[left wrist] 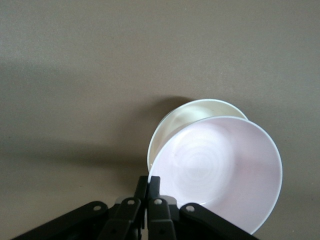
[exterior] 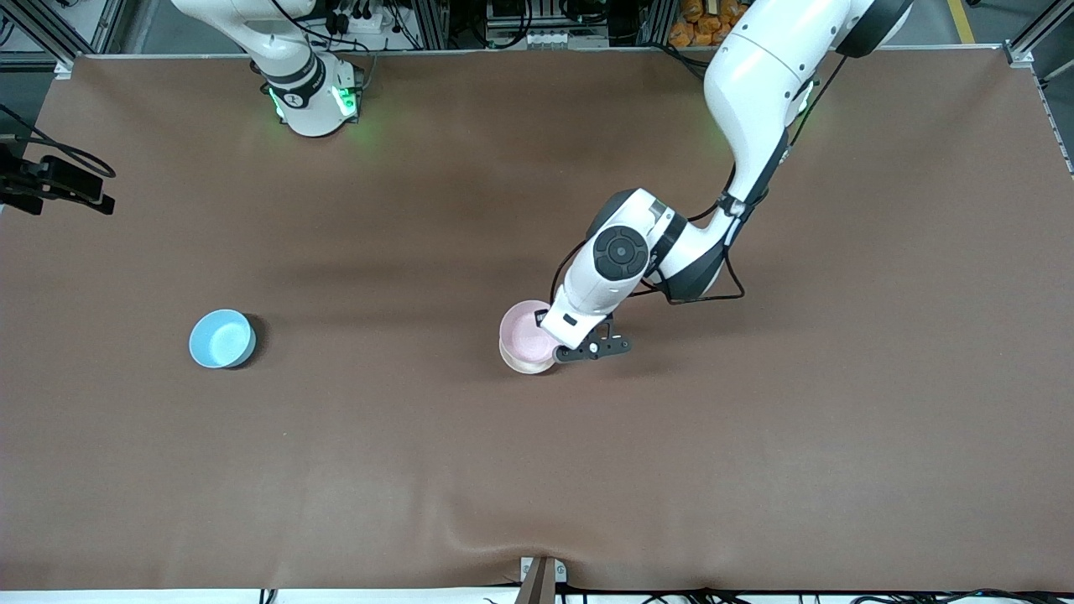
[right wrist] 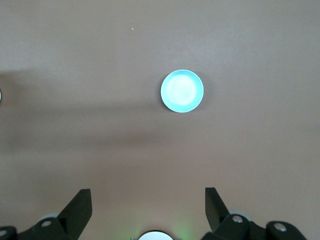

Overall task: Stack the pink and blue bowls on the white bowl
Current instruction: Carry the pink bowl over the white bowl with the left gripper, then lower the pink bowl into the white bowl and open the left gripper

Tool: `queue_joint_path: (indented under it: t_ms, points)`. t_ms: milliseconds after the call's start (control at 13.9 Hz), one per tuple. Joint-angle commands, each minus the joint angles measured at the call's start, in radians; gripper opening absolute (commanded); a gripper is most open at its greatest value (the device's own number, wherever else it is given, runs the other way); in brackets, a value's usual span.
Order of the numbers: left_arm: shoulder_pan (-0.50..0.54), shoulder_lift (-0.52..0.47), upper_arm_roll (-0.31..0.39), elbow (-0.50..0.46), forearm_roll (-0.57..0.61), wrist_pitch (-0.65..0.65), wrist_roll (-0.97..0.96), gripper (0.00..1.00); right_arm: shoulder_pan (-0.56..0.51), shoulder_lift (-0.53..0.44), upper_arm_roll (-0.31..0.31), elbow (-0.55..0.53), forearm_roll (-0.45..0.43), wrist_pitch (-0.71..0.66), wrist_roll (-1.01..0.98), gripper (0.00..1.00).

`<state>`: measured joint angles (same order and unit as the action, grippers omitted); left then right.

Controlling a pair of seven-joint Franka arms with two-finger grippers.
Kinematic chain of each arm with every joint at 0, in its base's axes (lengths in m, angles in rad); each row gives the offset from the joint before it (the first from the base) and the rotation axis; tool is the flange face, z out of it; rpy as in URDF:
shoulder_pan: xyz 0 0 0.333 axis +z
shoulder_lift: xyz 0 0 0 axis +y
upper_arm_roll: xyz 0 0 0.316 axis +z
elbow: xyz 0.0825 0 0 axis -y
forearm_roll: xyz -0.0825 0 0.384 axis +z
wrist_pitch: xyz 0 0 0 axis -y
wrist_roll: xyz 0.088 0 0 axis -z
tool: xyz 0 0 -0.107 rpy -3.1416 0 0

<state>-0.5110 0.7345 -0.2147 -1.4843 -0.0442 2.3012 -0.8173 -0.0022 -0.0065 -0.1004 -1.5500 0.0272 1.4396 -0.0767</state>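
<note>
The pale pink bowl (exterior: 523, 332) is directly over the white bowl (exterior: 525, 366) near the table's middle, a little off-centre and covering most of it. I cannot tell whether the two touch. My left gripper (exterior: 560, 346) is shut on the pink bowl's rim. In the left wrist view the gripper (left wrist: 150, 183) pinches the pink bowl (left wrist: 216, 172), and the white bowl (left wrist: 186, 118) peeks out under it. The light blue bowl (exterior: 221, 338) stands alone toward the right arm's end of the table. It also shows in the right wrist view (right wrist: 182, 90). My right gripper (right wrist: 148, 198) is open and empty, high over the table.
The brown table cover (exterior: 755, 436) is bare around the bowls. The right arm (exterior: 304, 88) waits at its base. My black right gripper (exterior: 50, 186) juts in at the table edge at the right arm's end.
</note>
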Motion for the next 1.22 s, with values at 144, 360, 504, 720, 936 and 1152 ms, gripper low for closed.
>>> queue_joint_path:
  t_ms: [144, 360, 504, 720, 936, 1152]
  points:
    - [-0.003, -0.021, 0.003, -0.039, -0.011, 0.043, 0.015, 0.00, -0.007, 0.000, 0.002, 0.014, 0.013, -0.008, 0.002, 1.00]
    - [0.000, 0.000, 0.005, -0.033, -0.011, 0.064, 0.017, 0.02, -0.007, 0.000, 0.002, 0.014, 0.013, -0.008, 0.002, 1.00]
    - [0.000, 0.002, 0.009, -0.028, -0.020, 0.066, 0.013, 0.37, -0.009, 0.000, 0.002, 0.014, 0.013, -0.008, 0.002, 1.00]
    - [0.012, 0.006, 0.009, -0.025, -0.032, 0.066, 0.007, 0.83, -0.009, 0.000, 0.002, 0.016, 0.013, -0.008, 0.002, 1.00]
    - [0.023, -0.009, 0.009, -0.015, -0.037, 0.064, 0.001, 1.00, -0.009, 0.000, 0.002, 0.016, 0.011, -0.008, 0.002, 1.00]
    - [0.037, -0.046, 0.023, -0.013, -0.022, 0.038, -0.002, 1.00, -0.009, 0.000, 0.002, 0.018, 0.008, -0.010, 0.000, 1.00]
